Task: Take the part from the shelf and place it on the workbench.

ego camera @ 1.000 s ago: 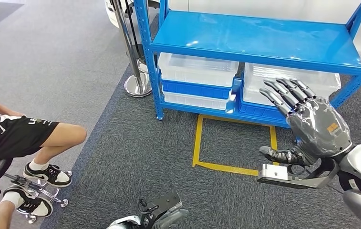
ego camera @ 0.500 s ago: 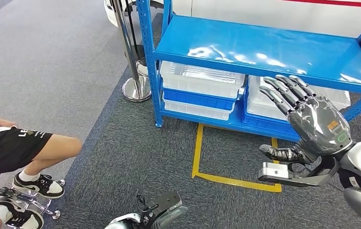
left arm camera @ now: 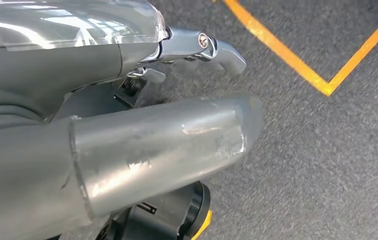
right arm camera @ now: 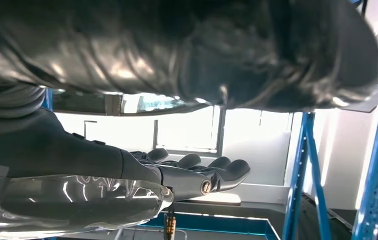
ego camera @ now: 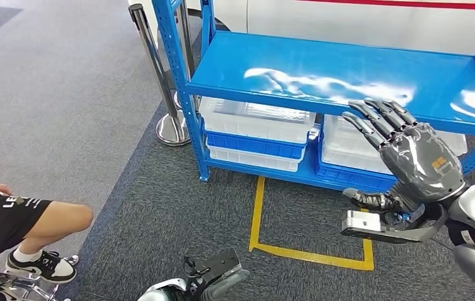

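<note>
Approach phase of the pick. The right hand (ego camera: 418, 164) is raised in front of the blue shelf unit (ego camera: 347, 72), fingers (ego camera: 373, 122) extended and spread, holding nothing; the fingertips lie at the front edge of the upper shelf board. The right wrist view shows the same hand (right arm camera: 196, 175) with its fingers straight and apart against the bright background, a blue upright (right arm camera: 376, 150) beyond it to one side.

The left hand (left arm camera: 127, 120) hangs low over grey carpet marked with yellow floor tape (left arm camera: 301, 65). Its thumb lies straight and nothing is seen in it, but whether the fingers are spread or curled cannot be told.

The part itself cannot be identified. The upper board ahead of the right fingertips appears bare apart from glare. Below and beyond the right hand sit clear plastic bins (ego camera: 256, 119) stacked on blue trays (ego camera: 253, 145); their contents are not legible, and the part may lie in one of them.

Judged next move: locate the part, then carry the open right hand forward to it before closing. The workbench lies outside these views.

A seated person's leg (ego camera: 40, 219) is well away from the left hand.
</note>
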Available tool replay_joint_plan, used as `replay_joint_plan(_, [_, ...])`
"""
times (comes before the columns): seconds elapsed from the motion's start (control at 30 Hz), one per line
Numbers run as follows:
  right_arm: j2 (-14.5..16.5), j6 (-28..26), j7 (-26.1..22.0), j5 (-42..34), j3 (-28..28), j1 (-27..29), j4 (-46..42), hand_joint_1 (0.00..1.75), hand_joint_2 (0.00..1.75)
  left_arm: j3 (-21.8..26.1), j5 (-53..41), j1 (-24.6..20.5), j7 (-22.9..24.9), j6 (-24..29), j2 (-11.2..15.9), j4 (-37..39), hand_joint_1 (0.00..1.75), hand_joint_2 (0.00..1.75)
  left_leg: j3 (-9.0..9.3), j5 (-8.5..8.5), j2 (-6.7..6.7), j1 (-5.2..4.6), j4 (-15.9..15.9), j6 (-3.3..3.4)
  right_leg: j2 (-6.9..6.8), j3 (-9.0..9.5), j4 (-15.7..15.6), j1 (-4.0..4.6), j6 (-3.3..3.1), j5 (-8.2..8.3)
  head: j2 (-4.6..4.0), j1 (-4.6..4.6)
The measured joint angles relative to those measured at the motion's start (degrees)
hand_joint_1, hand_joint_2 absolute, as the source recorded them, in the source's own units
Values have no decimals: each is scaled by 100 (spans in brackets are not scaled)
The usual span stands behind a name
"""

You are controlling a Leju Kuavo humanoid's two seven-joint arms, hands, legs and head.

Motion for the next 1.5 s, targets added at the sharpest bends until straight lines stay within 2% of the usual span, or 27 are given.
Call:
replay_joint_plan(0.03, [3, 0, 0, -3, 0, 0, 19, 0, 0, 3, -9, 0, 0, 0, 0, 1, 0, 0, 29, 233, 1, -4, -320, 25, 0, 114, -2, 2, 11, -86, 0, 0])
replay_joint_plan(0.1, [20, 2, -1, -5, 7, 4, 69, 0, 0, 11, -20, 1, 1, 0, 0, 5, 0, 0, 127, 978, 1, -31, -1072, 106, 4, 288, -13, 10, 47, -249, -1, 2])
replay_joint_plan(0.13, [32, 4, -1, -6, 12, 7, 98, 0, 0, 19, -22, 2, 1, 0, -1, 9, 0, 0, 166, 1247, 2, -49, -1321, 144, 10, 341, -34, 14, 76, -310, -1, 4])
replay_joint_plan(0.17, [43, 1, -2, -8, 16, 13, 126, 0, 0, 27, -24, 3, 2, -1, -1, 14, 0, 0, 186, 1389, 0, -69, -1450, 179, 18, 383, -73, 13, 111, -346, -1, 4])
replay_joint_plan(0.23, [44, -14, -3, -14, 10, 16, 166, 0, 0, 43, -26, 5, 2, -1, -5, 18, 0, 0, 289, 1346, 0, -71, -1542, 246, 25, 438, -80, 15, 191, -312, 0, 2])
replay_joint_plan(0.3, [29, -40, -6, -20, -10, 13, 197, 0, 0, 54, -35, -3, 0, 0, -9, 19, 0, 0, 462, 1287, -8, -44, -1653, 314, 18, 285, 287, 12, 241, -196, 0, 2])
replay_joint_plan(0.37, [19, -56, -9, -24, -20, 24, 232, 0, 0, 60, -48, -9, -2, 0, -12, 20, 0, 0, 622, 1186, -19, -32, -1706, 343, 14, -171, 989, 5, 262, -273, 0, 7])
replay_joint_plan(0.43, [18, -58, -10, -25, -20, 62, 270, 0, 0, 61, -54, 6, 0, -1, -13, 21, 0, 0, 772, 1041, -29, -40, -1710, 349, 13, -660, 1497, 7, 290, -629, 0, 8])
replay_joint_plan(0.47, [19, -57, -10, -25, -20, 81, 290, 0, 0, 61, -56, 13, 1, -2, -13, 21, 0, 0, 867, 959, -36, -45, -1707, 348, 12, -808, 1530, 8, 302, -756, 0, 8])
replay_joint_plan(0.5, [19, -56, -8, -25, -20, 92, 318, 0, 0, 61, -57, 16, 2, -2, -14, 22, 0, 0, 971, 876, -42, -51, -1702, 347, 12, -873, 1396, 10, 305, -746, 0, 8])
replay_joint_plan(0.53, [20, -55, -5, -25, -20, 97, 353, 0, 0, 61, -58, 14, 3, -2, -16, 22, 0, 0, 1083, 788, -47, -54, -1695, 342, 12, -867, 1114, 13, 294, -568, 0, 8])
replay_joint_plan(0.6, [20, -54, 0, -26, -23, 121, 464, 0, 0, 61, -60, 15, 6, -4, -26, 26, 0, 0, 1258, 611, -54, -61, -1667, 314, 5, -787, 387, 34, 244, 146, -1, 2])
replay_joint_plan(0.63, [22, -52, 2, -26, -27, 144, 535, 0, 0, 62, -62, 11, 10, -5, -31, 30, 0, 0, 1306, 537, -64, -64, -1655, 285, -1, -757, 142, 54, 206, 431, -1, -1])
replay_joint_plan(0.67, [20, -52, 1, -26, -38, 171, 605, 0, 0, 64, -66, 11, 15, -7, -33, 33, 0, 0, 1331, 480, -71, -65, -1644, 249, -1, -748, 7, 72, 169, 613, -1, -3])
replay_joint_plan(0.73, [19, -60, -7, -21, -98, 204, 738, 0, 87, 69, -73, -3, 24, -9, -39, 37, 0, 0, 1341, 454, -84, -72, -1583, 181, 6, -713, -19, 80, 93, 607, 0, -3])
replay_joint_plan(0.8, [23, -87, -10, 13, -215, 229, 899, 0, 175, 84, -76, -15, 39, -9, -49, 37, 0, 0, 1152, 545, -68, -76, -1193, 123, 6, -595, -58, 49, 29, 538, 1, -12])
replay_joint_plan(0.83, [32, -109, 4, 37, -275, 257, 1013, 0, 175, 92, -73, -22, 66, -7, -52, 37, 0, 0, 944, 563, -56, -70, -853, 89, -1, -511, -76, 32, 7, 495, 1, -20])
replay_joint_plan(0.9, [55, -166, 74, 61, -385, 386, 1317, 0, 175, 120, -24, -15, 173, 2, -63, 38, 0, 87, 439, 380, -26, -36, -179, 33, -17, -362, -96, 24, -15, 396, 1, -39])
replay_joint_plan(0.93, [73, -201, 117, 44, -446, 489, 1496, 0, 175, 147, 23, 1, 243, 9, -72, 38, 0, 131, 230, 233, -18, -17, 5, 11, -19, -294, -97, 23, -20, 340, 0, -39])
replay_joint_plan(0.97, [92, -240, 152, -8, -528, 622, 1710, 0, 175, 181, 81, 23, 307, 16, -84, 38, 0, 175, 98, 189, -10, 0, 22, -12, -20, -223, -96, 22, -22, 282, 0, -41])
replay_joint_plan(1.0, [114, -285, 172, -98, -644, 781, 1966, 0, 175, 216, 129, 43, 356, 21, -97, 38, 0, 175, 53, 307, -5, 19, -134, -38, -22, -146, -96, 21, -21, 219, 0, -41])
replay_joint_plan(1.1, [163, -457, 36, -413, -1120, 1331, 2838, 0, 175, 268, 140, 81, 407, 32, -116, 37, 0, 175, 289, 1209, -9, 58, -1163, -112, -50, 52, -83, 22, 15, 32, -1, -38])
replay_joint_plan(1.13, [185, -517, -65, -473, -1296, 1493, 3136, 0, 175, 272, 119, 89, 409, 35, -120, 37, 0, 175, 370, 1333, -18, 59, -1406, -102, -56, 62, -70, 33, 36, -7, 0, -38])
replay_joint_plan(1.23, [271, -576, -211, -673, -1865, 1969, 4094, 0, 175, 279, 75, 101, 410, 39, -130, 33, 0, 175, 413, 1271, -57, 43, -1548, 35, -72, 32, -56, 61, 104, -56, 2, -44])
replay_joint_plan(1.3, [352, -503, -194, -893, -2297, 2335, 4786, 0, 175, 284, 59, 101, 411, 38, -138, 32, 0, 175, 408, 1241, -95, 35, -1525, 73, -108, 57, -73, 54, 148, -85, 1, -44])
replay_joint_plan(1.43, [604, -222, -49, -1444, -3082, 3011, 6149, 0, 175, 325, 133, 93, 493, 11, -176, 31, 0, 0, 419, 1189, -121, 20, -1512, 111, -132, 98, -97, 37, 193, -124, 0, -45])
replay_joint_plan(1.5, [785, 36, 302, -1768, -3476, 3432, 6795, 0, 87, 364, 197, 84, 597, -15, -228, 31, 0, 0, 431, 1166, -125, 14, -1506, 124, -140, 117, -105, 32, 206, -143, 0, -44])
